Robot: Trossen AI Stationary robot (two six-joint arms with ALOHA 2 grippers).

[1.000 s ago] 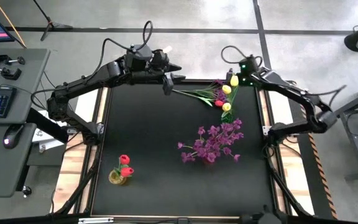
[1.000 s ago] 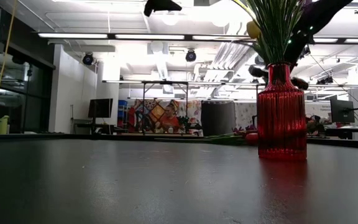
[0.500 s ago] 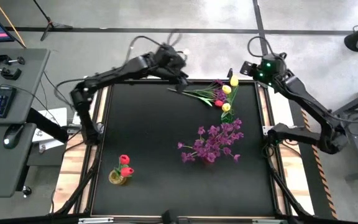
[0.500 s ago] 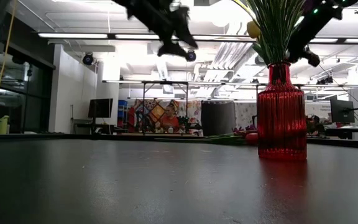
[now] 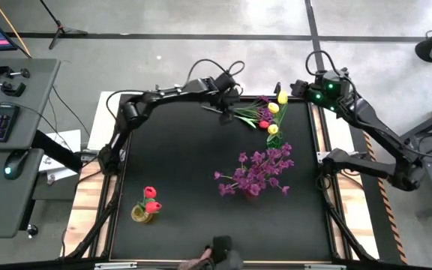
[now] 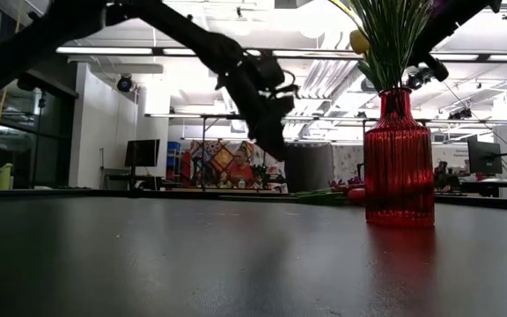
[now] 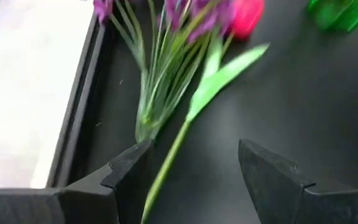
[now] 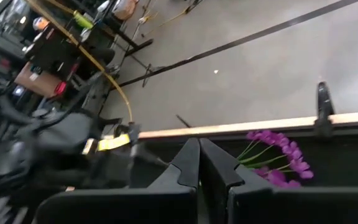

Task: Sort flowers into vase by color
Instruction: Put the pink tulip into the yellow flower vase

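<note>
Loose flowers point(image 5: 261, 114), green-stemmed with purple sprays and a red tulip, are heaped near the desk's point(image 5: 186, 172) far edge. The left tool point(image 5: 226, 114), spread wide, has been brought over their stem ends; the right tool point(image 5: 297, 88), closed, has been withdrawn past the far right corner.

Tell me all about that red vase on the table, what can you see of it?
The red vase looks like ribbed, see-through red glass, with a narrow neck widening to a broad cylindrical body. It stands upright on the black table. A thick bunch of green stems rises from its mouth. From above, purple sprays spread over it and hide it. Neither arm touches it.
</note>
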